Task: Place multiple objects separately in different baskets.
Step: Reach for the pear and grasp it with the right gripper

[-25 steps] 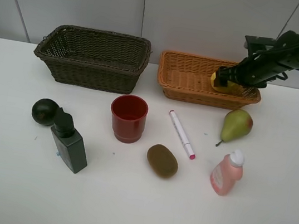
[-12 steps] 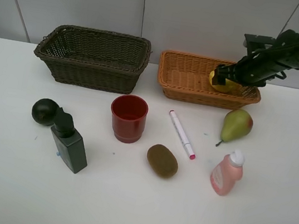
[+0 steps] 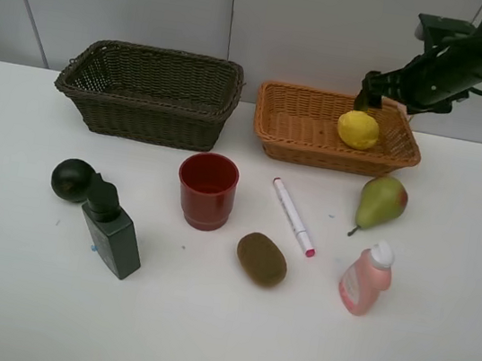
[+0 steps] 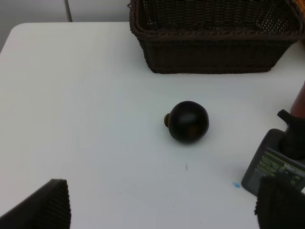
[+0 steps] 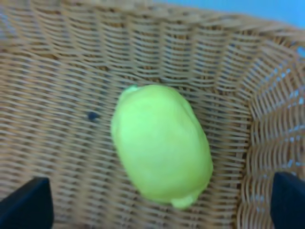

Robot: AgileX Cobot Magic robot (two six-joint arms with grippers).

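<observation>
The lemon (image 5: 161,143) is bright yellow and oval, with a small nub at one end. It lies flat in the tan basket (image 3: 313,153), at its 3 o'clock end, long axis skewed to the walls; its clock heading I cannot tell. The right tool (image 3: 372,89) hangs above it, jaws wide, empty. The left tool (image 4: 162,205) is likewise spread, empty.

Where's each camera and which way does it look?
Exterior high: up high, looking down on the white table; the right gripper shows.
Left wrist: on left arm, facing the dark round fruit; left gripper shows.
Right wrist: over the orange-tan basket, facing the yellow lemon; fingertips show.
Exterior and right wrist share the yellow lemon.
</observation>
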